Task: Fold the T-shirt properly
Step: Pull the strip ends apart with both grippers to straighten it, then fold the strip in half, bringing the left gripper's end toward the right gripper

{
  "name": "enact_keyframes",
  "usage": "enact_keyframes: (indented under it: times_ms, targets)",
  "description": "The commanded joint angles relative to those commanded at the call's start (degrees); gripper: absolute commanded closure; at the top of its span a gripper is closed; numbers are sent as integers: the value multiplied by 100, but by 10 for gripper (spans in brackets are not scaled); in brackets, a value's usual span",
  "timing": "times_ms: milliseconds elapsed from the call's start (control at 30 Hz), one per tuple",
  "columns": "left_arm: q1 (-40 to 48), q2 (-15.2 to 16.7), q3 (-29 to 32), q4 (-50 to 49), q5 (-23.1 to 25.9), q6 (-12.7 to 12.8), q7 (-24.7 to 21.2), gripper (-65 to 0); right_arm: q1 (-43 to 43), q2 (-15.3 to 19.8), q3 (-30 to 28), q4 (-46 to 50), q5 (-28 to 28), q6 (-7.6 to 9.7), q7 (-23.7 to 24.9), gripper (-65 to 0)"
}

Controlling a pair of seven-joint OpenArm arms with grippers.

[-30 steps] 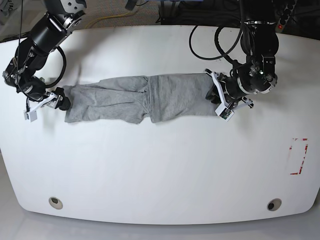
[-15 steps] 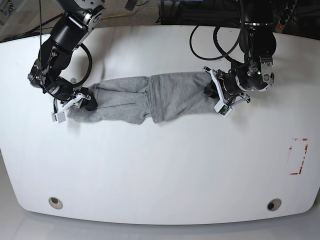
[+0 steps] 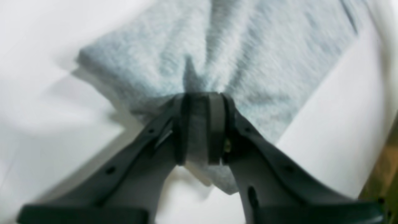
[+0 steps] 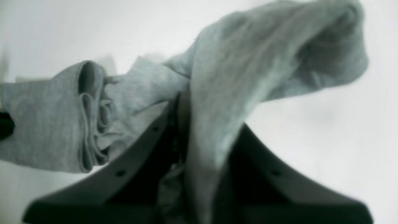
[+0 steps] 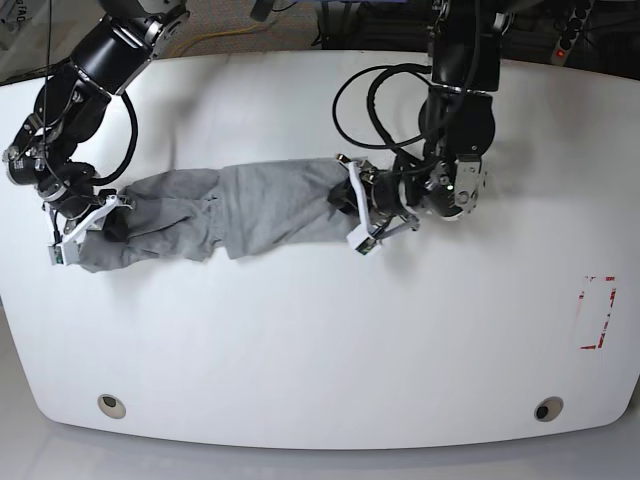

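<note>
- The heather-grey, soft knit short-sleeved T-shirt (image 5: 225, 213) lies bunched into a long band across the upper middle of the white, rounded table (image 5: 320, 340), stretched between the two arms.
- The left gripper (image 5: 352, 205), black with white fingertip parts, sits at the band's end nearer the table's centre; the left wrist view shows its jaws pinched tight on a fold of the grey cloth (image 3: 217, 62).
- The right gripper (image 5: 85, 228) is at the opposite end of the band; its jaws are clamped on cloth, which drapes over one finger in the right wrist view (image 4: 224, 93).
- A red-and-white rectangular marking (image 5: 597, 312) sits near the table's edge, well apart from the shirt.
</note>
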Motion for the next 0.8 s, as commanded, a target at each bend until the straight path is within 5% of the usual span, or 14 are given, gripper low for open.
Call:
enact_keyframes:
  times_ms: [233,467,800]
  targets:
    - [-264,219,668,-695,-35,563,-624,-89,-158,0,-1125,1099,-44,0,-149,0]
    - [-273,219,747,-765,-44,580,-712,-89,-343,-334,-1785,1319,-97,0,-149,0]
    - [-246,219,712,-774,-53,545,-721,-89,-308,-730,-2576,281,-853,0,123,0]
